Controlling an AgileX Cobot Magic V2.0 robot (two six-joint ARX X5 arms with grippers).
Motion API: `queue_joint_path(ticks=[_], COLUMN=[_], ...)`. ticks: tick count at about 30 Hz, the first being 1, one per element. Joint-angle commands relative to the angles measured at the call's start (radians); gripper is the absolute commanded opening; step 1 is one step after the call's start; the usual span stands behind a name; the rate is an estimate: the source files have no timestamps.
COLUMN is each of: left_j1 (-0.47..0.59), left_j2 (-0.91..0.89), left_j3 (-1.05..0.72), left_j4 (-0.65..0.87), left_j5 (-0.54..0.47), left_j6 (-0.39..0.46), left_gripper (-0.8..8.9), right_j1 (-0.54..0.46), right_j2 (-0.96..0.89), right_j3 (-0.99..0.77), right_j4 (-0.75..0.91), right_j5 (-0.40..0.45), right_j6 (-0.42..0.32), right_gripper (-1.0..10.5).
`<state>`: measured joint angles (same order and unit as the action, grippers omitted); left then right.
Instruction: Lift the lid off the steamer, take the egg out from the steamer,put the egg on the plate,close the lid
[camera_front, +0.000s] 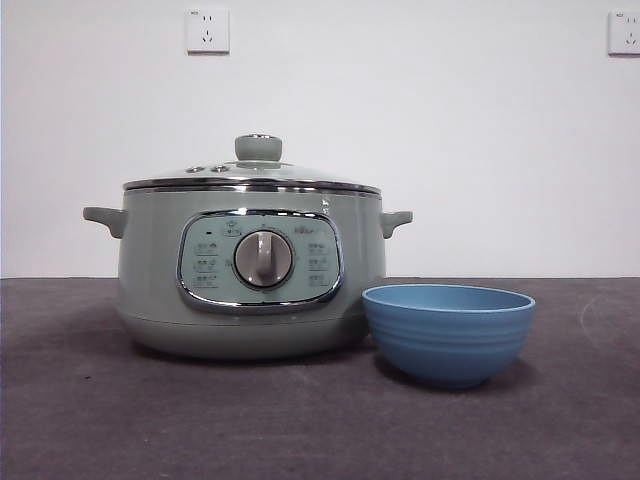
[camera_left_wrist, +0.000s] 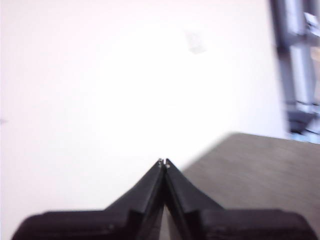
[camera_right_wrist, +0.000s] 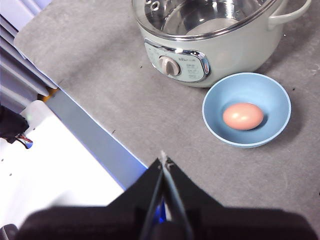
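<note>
Steamer (camera_front: 250, 275), pale sage green, stands on a dark grey desk (camera_front: 90, 410) with its lid (camera_front: 252, 176) seated on the rim, green knob on top. A chrome-framed panel on its front holds a silver dial ringed by small printed icons and a short line of lettering, all too small to read. No brand name can be made out.

A blue plate (camera_front: 448, 332), shaped like a small ribbed bowl, sits on the desk just beside the steamer. In the right wrist view a brown egg (camera_right_wrist: 243, 116) lies in the middle of the plate (camera_right_wrist: 220, 97).

The right tool (camera_right_wrist: 165, 161) hangs above the desk with its two black jaws pressed together, holding nothing. It points down and forward: the plate lies ahead of its tips and a little off to one side, well apart from them, and the steamer (camera_right_wrist: 210, 52) lies farther ahead beyond the plate. Next to the tool is the desk edge, with a white surface (camera_right_wrist: 60, 175) past it.

The left tool (camera_left_wrist: 164, 162) is also pressed together and holds nothing. It points at a bare white wall (camera_left_wrist: 100, 90), with a corner of the desk (camera_left_wrist: 260, 170) ahead and to one side; that picture is blurred. Neither steamer nor plate shows in it.

Two white wall sockets (camera_front: 207, 30) are on the wall behind the steamer. Neither arm shows in the front view.
</note>
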<state>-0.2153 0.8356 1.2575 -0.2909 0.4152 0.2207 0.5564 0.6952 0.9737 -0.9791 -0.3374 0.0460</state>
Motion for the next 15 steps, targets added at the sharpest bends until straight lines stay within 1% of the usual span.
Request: queue_joint_path(ticks=[1, 4, 7, 8, 11, 15], left_j1=[0.074, 0.127, 0.154, 0.159, 0.171, 0.183], left_j2=[-0.128, -0.257, -0.381, -0.425, -0.546, -0.662], left_j3=[-0.227, -0.413, -0.577, -0.63, -0.769, -0.924], left_j4=[0.093, 0.134, 0.15, 0.149, 0.151, 0.165], left_j5=[-0.013, -0.096, -0.195, -0.211, -0.216, -0.232], left_j6=[0.016, 0.016, 0.015, 0.013, 0.006, -0.047], left_gripper=[-0.03, -0.03, -0.03, -0.03, -0.03, -0.03], right_j1=[0.002, 0.002, 0.002, 0.002, 0.002, 0.002], right_j2=[-0.002, -0.002, -0.002, -0.002, -0.002, -0.002], right_j3=[-0.008, -0.008, -0.008, -0.008, -0.008, -0.008], right_j4=[0.005, 0.005, 0.005, 0.005, 0.005, 0.005], right_j5=[0.003, 0.003, 0.003, 0.002, 0.003, 0.003], right_j6=[0.006, 0.006, 0.006, 0.006, 0.006, 0.006], right_gripper=[0.0, 0.0, 0.0, 0.0, 0.0, 0.0])
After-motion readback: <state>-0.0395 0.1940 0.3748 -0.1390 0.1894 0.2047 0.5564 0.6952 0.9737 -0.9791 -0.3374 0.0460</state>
